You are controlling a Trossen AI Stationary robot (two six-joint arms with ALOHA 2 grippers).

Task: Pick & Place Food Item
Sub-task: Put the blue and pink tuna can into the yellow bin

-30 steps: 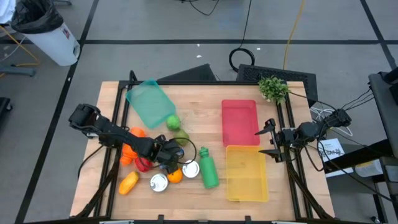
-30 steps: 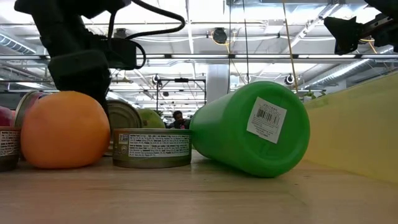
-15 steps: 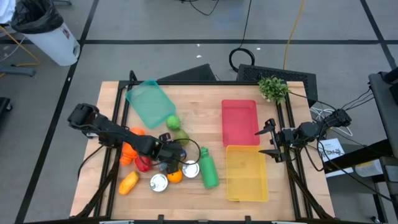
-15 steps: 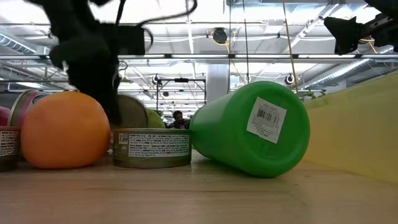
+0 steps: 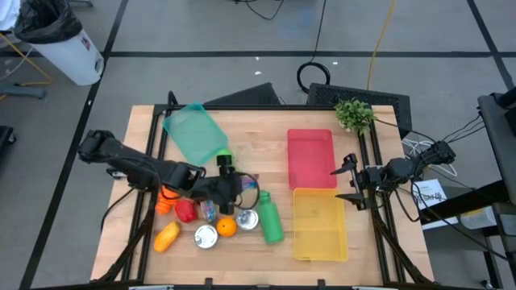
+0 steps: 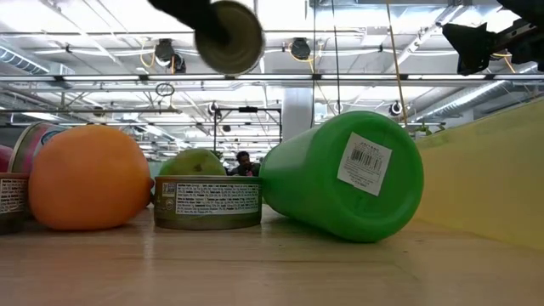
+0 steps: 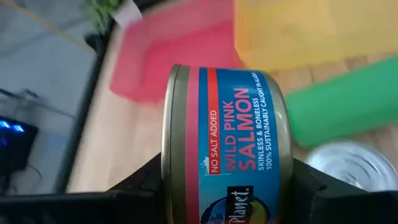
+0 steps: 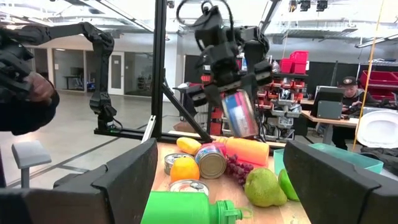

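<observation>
With the left gripper (image 5: 211, 193) clamped on the salmon can (image 7: 224, 149), lifted above the orange (image 5: 226, 228), both trays lie rightward; right gripper (image 5: 345, 184) idles wide open beside them.

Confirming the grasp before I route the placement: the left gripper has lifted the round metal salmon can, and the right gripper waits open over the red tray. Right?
Not quite. The left gripper does hold the round metal salmon can off the table, but the high view shows the open right gripper beside the boundary between the red tray and the yellow tray, not over it.
</observation>
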